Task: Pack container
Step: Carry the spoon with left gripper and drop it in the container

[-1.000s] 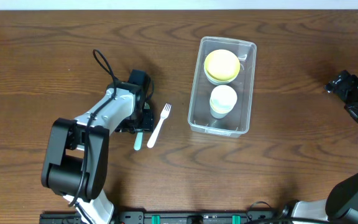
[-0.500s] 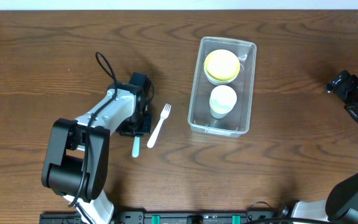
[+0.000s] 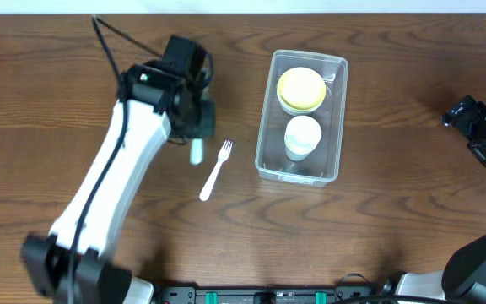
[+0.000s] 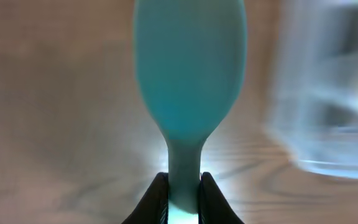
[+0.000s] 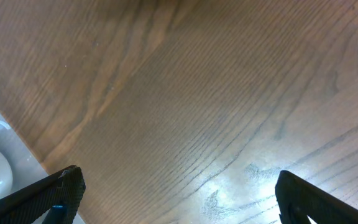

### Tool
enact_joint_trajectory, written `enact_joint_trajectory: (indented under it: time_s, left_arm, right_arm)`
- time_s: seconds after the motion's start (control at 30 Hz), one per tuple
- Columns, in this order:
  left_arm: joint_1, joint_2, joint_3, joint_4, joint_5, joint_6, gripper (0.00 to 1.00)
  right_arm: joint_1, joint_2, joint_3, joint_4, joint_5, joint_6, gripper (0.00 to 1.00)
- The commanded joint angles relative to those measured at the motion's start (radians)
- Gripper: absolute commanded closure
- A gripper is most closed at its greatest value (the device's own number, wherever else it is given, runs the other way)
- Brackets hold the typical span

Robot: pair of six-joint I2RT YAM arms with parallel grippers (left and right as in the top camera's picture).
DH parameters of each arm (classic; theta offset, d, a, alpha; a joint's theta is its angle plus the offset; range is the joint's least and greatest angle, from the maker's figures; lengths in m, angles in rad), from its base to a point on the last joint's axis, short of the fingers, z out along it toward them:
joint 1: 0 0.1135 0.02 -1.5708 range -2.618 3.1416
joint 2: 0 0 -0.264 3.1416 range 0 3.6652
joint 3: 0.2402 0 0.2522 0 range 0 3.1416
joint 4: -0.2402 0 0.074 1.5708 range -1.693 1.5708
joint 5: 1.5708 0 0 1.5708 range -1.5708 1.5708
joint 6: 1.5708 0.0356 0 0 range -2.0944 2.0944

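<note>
Overhead, the left hand (image 3: 194, 127) is closed on a pale teal plastic spoon (image 3: 197, 153), just beside the white plastic fork (image 3: 215, 170) that lies on the brown wooden desk (image 3: 395, 228). The clear rectangular plastic container (image 3: 310, 55) sits to the right of both, near the desk's middle. It already holds a round yellow bowl (image 3: 301, 89) at its far end and a white cup (image 3: 302, 135) nearer the front. The left wrist view, heavily blurred, shows the two fingers (image 4: 159, 198) pinching the spoon's narrow neck, with its oval bowl jutting out ahead and the container's wall as a pale smear on the right. To place the spoon well, I judge the hand should carry it high enough to clear the rim. It should then turn the spoon parallel to the long walls, since only narrow strips beside the bowl and cup look free. Lowering it close to the floor before letting go should stop it bouncing out or tipping the cup. The right hand (image 3: 477, 127) waits well apart, near the desk's edge, with its jaws spread wide in its own wrist view.
</note>
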Motion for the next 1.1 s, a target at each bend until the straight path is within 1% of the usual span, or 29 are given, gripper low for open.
enact_joint_trajectory:
  time_s: [0.0,0.13,0.27,0.43,0.5,0.53,0.6,0.7,0.77,0.83,0.97,1.07]
  left_arm:
    - [-0.097,-0.039,0.037,0.031,0.037,-0.052,0.94]
    - [-0.221,-0.019,0.037,0.133,0.036,-0.101,0.94]
    - [-0.304,0.059,0.037,0.208,0.037,-0.136,0.93]
    - [-0.331,0.19,0.037,0.23,0.036,-0.182,0.92]
    - [-0.33,0.241,0.037,0.242,0.036,-0.186,0.93]
    - [-0.33,0.26,0.037,0.249,0.036,-0.185,0.92]
    - [-0.329,0.295,0.037,0.277,0.036,-0.172,0.87]
    - [-0.322,0.307,0.037,0.306,0.035,-0.17,0.74]
    - [-0.309,0.298,0.053,0.299,0.035,-0.171,0.66]
    - [-0.288,0.281,0.096,0.257,0.035,-0.171,0.59]
    - [-0.249,0.236,0.188,0.144,0.035,-0.171,0.5]
    - [-0.214,0.192,0.232,0.048,0.003,-0.171,0.5]
  right_arm:
    - [-0.002,0.003,-0.002,-0.001,0.003,0.015,0.01]
    - [-0.002,0.003,-0.002,-0.001,0.004,0.015,0.01]
    - [-0.002,0.003,-0.002,-0.001,0.004,0.015,0.01]
    - [-0.002,0.003,-0.002,-0.001,0.003,0.015,0.01]
    - [-0.002,0.003,-0.002,-0.001,0.004,0.015,0.01]
    - [-0.002,0.003,-0.002,-0.001,0.004,0.015,0.01]
    - [-0.002,0.003,-0.002,-0.001,0.003,0.015,0.01]
    - [-0.002,0.003,-0.002,-0.001,0.004,0.015,0.01]
    - [-0.002,0.003,-0.002,-0.001,0.004,0.015,0.01]
    - [-0.002,0.003,-0.002,-0.001,0.004,0.015,0.01]
    - [-0.002,0.003,-0.002,-0.001,0.004,0.015,0.01]
    - [-0.002,0.003,-0.002,-0.001,0.003,0.015,0.01]
